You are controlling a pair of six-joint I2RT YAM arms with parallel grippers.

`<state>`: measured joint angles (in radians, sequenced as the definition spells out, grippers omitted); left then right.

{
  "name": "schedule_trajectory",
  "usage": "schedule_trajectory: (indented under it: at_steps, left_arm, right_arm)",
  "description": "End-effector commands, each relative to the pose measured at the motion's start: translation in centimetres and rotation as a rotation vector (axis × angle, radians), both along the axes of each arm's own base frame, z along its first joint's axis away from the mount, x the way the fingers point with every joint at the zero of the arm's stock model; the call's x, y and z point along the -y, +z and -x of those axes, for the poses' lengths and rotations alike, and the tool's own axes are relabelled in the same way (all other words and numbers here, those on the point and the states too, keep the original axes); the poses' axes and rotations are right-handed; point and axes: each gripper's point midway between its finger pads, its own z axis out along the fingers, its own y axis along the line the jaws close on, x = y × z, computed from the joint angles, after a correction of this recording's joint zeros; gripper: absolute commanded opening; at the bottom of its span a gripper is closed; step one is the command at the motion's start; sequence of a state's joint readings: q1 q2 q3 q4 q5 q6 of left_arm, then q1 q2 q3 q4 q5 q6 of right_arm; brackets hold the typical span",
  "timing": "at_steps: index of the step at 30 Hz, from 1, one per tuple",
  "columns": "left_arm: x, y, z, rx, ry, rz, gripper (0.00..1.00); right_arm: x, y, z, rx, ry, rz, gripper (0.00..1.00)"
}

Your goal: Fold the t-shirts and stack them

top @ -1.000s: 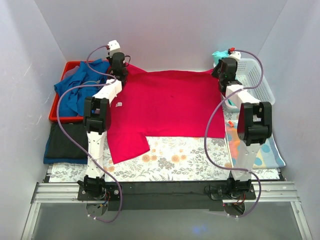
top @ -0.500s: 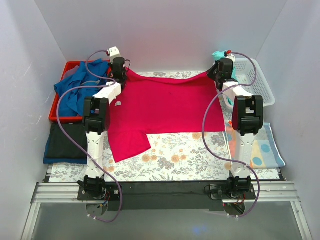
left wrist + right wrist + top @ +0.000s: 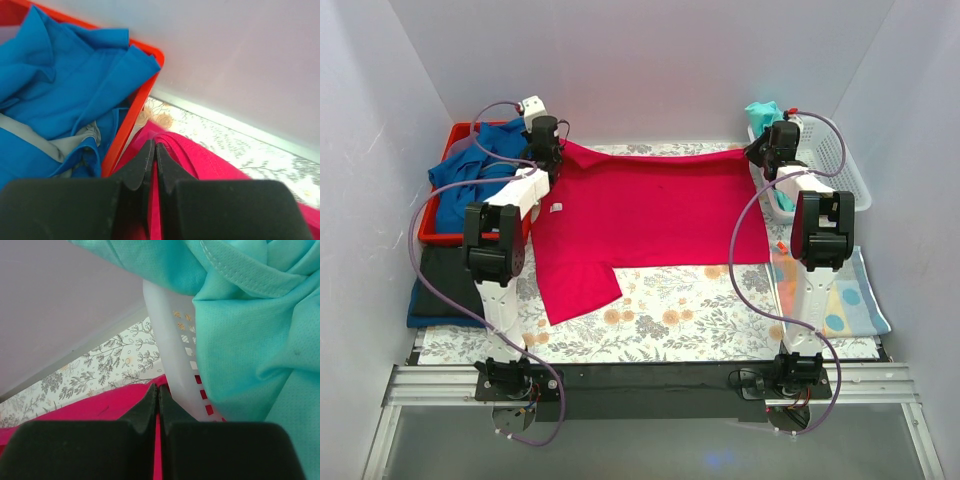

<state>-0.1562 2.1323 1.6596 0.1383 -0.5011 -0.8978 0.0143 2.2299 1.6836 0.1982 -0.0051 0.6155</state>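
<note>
Pinching 2 far corners of the crimson-pink t-shirt (image 3: 650,215), the left gripper (image 3: 154,146) and right gripper (image 3: 156,388) are clamped on it. Its body lies flat.

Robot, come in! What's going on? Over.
Left gripper, right gripper: both shut on crimson t-shirt, far corners. White basket close beside right gripper.

We see the left arm (image 3: 488,240) swung towards the red plastic tray (image 3: 131,111). Its elbow now hangs over the tray's near corner, and the left claw (image 3: 154,149) has slid closer to the tray's rim. On the side away from the tray, the right claw (image 3: 156,390) has come down lower, and has ended about as far from the tray as before. Between the two claws, the far hem of the crimson-pink short-sleeved t-shirt (image 3: 650,215) is stretched about as wide as before, and its near edge has crept a little rearward.
</note>
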Motion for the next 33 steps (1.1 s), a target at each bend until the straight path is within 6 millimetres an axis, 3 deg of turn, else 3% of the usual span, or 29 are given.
schedule_trajectory:
  at_steps: [1,2,8,12,19,26,33]
  left_arm:
    - [0.1,4.4,1.8,0.062,-0.017,0.029,0.0]
    - [0.2,3.3,2.3,0.036,-0.026,0.032,0.0]
    - [0.9,2.0,4.9,-0.014,-0.05,0.042,0.0]
    - [1.5,-0.7,7.1,-0.084,-0.065,0.042,0.0]
    - [2.3,-2.5,9.8,-0.146,-0.077,0.043,0.0]
    - [1.9,-3.1,11.5,-0.17,-0.056,0.03,0.0]
    - [1.0,-1.1,12.6,-0.133,-0.024,0.012,0.0]
  right_arm:
    - [1.6,2.9,0.5,0.023,-0.011,-0.014,0.01]
    - [1.7,2.6,0.8,0.003,-0.012,-0.013,0.01]
    - [2.0,1.4,1.8,-0.062,-0.004,-0.002,0.01]
    - [2.1,0.6,2.7,-0.103,-0.005,0.005,0.01]
    - [3.0,-0.5,4.8,-0.177,-0.059,0.026,0.01]
    - [3.6,-2.0,7.3,-0.251,-0.089,0.047,0.01]
    - [3.7,-1.7,8.4,-0.26,-0.084,0.067,0.01]
